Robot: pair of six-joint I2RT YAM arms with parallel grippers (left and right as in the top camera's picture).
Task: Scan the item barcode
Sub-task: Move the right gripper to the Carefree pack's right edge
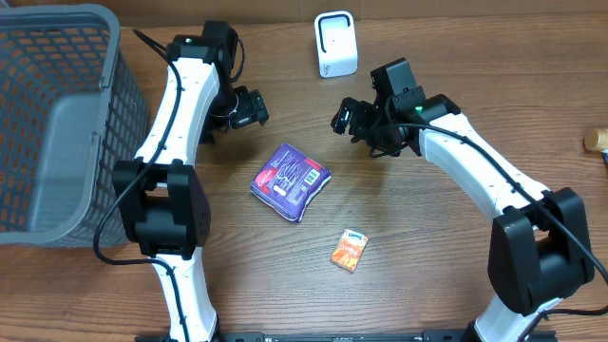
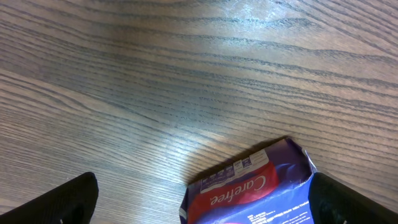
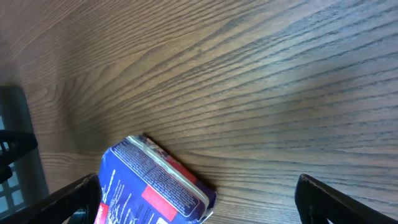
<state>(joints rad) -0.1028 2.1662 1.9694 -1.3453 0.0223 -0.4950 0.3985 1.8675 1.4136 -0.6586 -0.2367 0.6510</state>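
Purple package [image 1: 290, 180] lying flat on the counter [image 1: 427, 275], right in the middle, turned at an angle, printed face up. Nothing has hold of it. Left gripper [image 1: 249, 107] hangs up and to the left of it, jaws spread wide, nothing between them. Right gripper [image 1: 349, 118] sits opposite, up and to the right of the package, jaws just as wide and just as empty. The two face each other across a gap, and the package lies below that gap, apart from both.

On the left wrist camera a corner of the package pokes in at the bottom edge: crinkled purple wrap and a red band with "Carefree" in white, reading right way up, slightly tilted. The dark jaw tips sit out at the two lower corners of the view. The right wrist camera catches another end of the same package at bottom left, with a red patch and print too small to read. Its jaw tips are again far apart at the lower corners.

White scanner [image 1: 335, 44] stands at the far edge of the counter between the two arms, well apart from the package. Small orange packet [image 1: 350, 251] lies towards the front, near the package but not touching it. Grey mesh basket [image 1: 128, 104] fills the left side. Tan object [image 1: 596, 140] peeks in at the right edge, cut off, and I can't tell what it is. A barcode faces up on the package.
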